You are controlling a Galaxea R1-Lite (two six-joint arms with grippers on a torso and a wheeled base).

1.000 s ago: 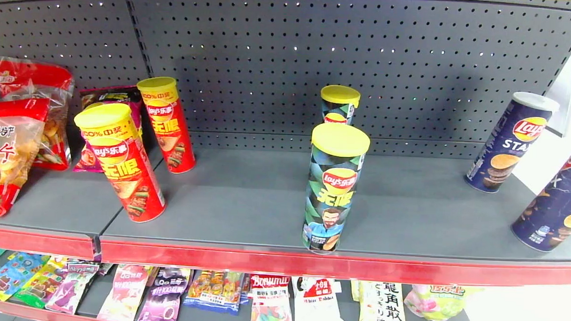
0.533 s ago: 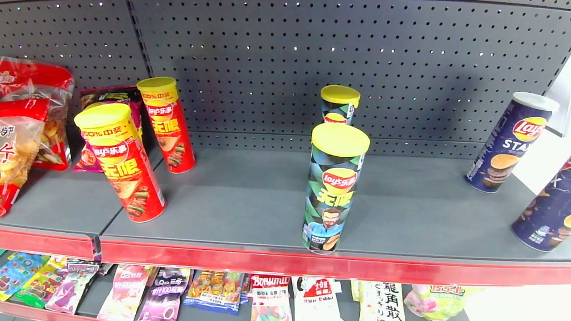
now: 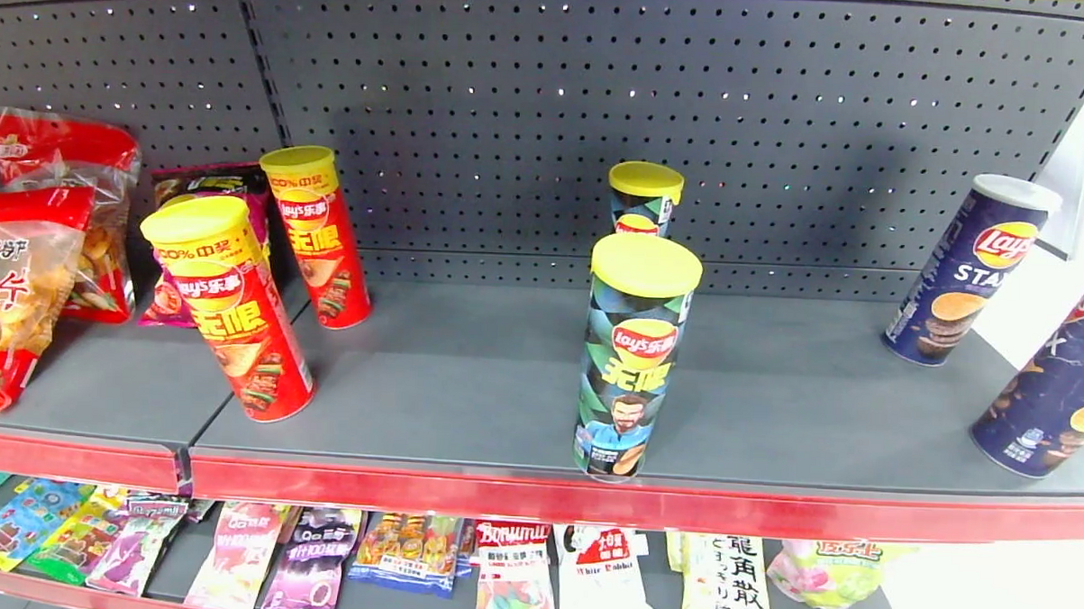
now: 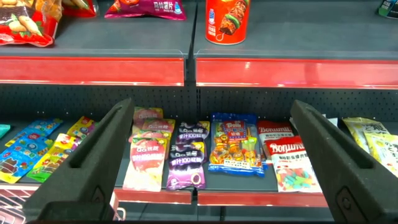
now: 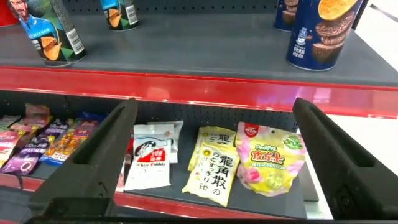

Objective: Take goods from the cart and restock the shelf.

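Grey pegboard (image 3: 513, 114) backs the shelf (image 3: 467, 383). Left gripper (image 4: 211, 109) and right gripper (image 5: 214, 106) are both spread wide and empty, facing the shelf's red edge without touching it. In the head view, the green can (image 3: 635, 353) stands centre frame, the red cans (image 3: 235, 307) left, and the blue cans (image 3: 962, 274) right.

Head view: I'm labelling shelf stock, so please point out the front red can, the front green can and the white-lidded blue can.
front red can (image 3: 235, 325), head view, middle of its label.
front green can (image 3: 632, 371), head view, middle of its label.
white-lidded blue can (image 3: 962, 279), head view, middle of its side.
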